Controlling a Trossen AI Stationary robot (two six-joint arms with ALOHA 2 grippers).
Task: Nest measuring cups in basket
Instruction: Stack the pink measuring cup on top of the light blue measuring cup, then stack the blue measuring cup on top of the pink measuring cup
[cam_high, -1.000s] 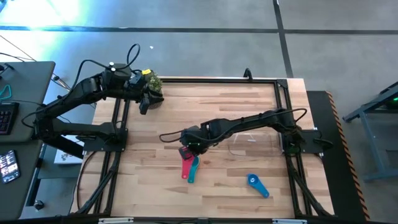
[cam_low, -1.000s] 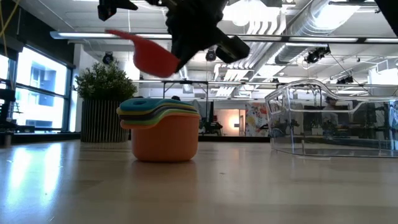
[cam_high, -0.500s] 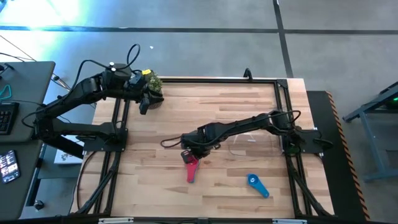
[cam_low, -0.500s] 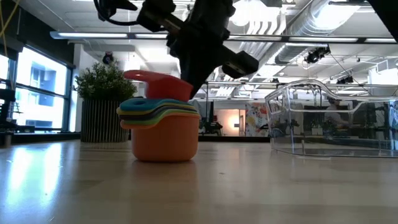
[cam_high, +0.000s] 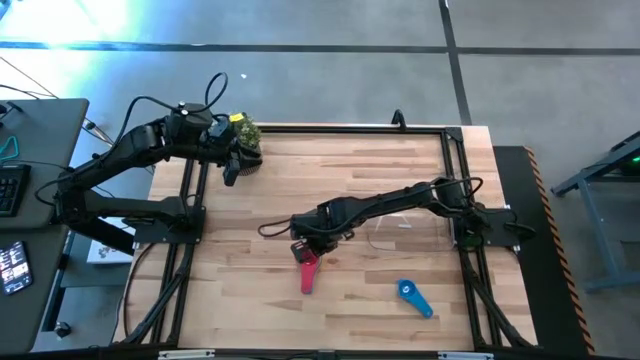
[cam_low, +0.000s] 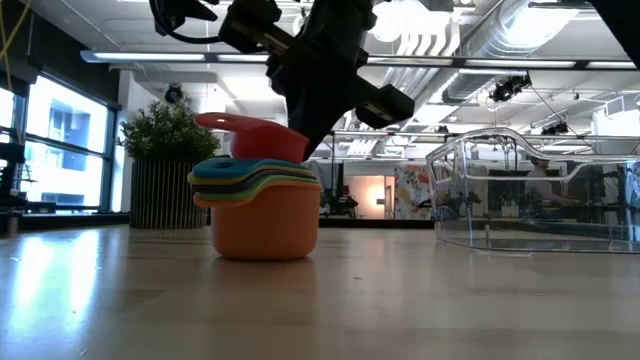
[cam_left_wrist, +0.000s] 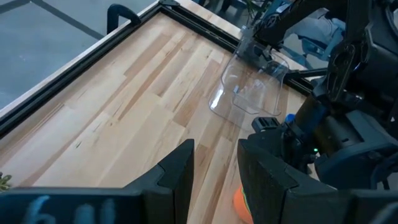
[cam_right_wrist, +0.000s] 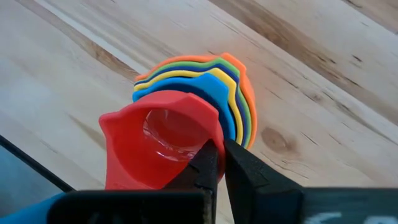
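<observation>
A stack of nested measuring cups (cam_low: 265, 215) stands on its salmon bottom cup at the table's middle, with green, yellow and blue rims showing (cam_right_wrist: 233, 93). My right gripper (cam_right_wrist: 219, 149) hangs over the stack, shut on a red-magenta cup (cam_low: 262, 140) whose bowl sits in the top of the stack (cam_high: 308, 262). One blue cup (cam_high: 413, 297) lies apart near the table's near edge. The clear basket (cam_high: 405, 228) stands right of the stack. My left gripper (cam_left_wrist: 216, 171) waits open at the far left corner, by the plant. My right gripper holds the red-magenta cup by the bowl's rim (cam_right_wrist: 208, 135), on the bowl's right side. One finger (cam_right_wrist: 204, 167) is inside the bowl and the other (cam_right_wrist: 247, 167) outside. The fingers slant down from above. The cup sits slightly tilted with its bowl's lower part inside the stack and its handle (cam_low: 215, 122) sticking out.
A potted green plant (cam_high: 243, 135) stands at the far left corner beside my left gripper. The basket (cam_low: 530, 190) is a short way right of the stack. Bare wood lies left of the stack and along the near edge. Black frame rails border the table.
My right gripper has come down and a little toward the table's right, carrying the red-magenta cup from above and beside the stack into its top. The cup's handle now covers the light blue handle below it. In the last half second it has hardly moved.
</observation>
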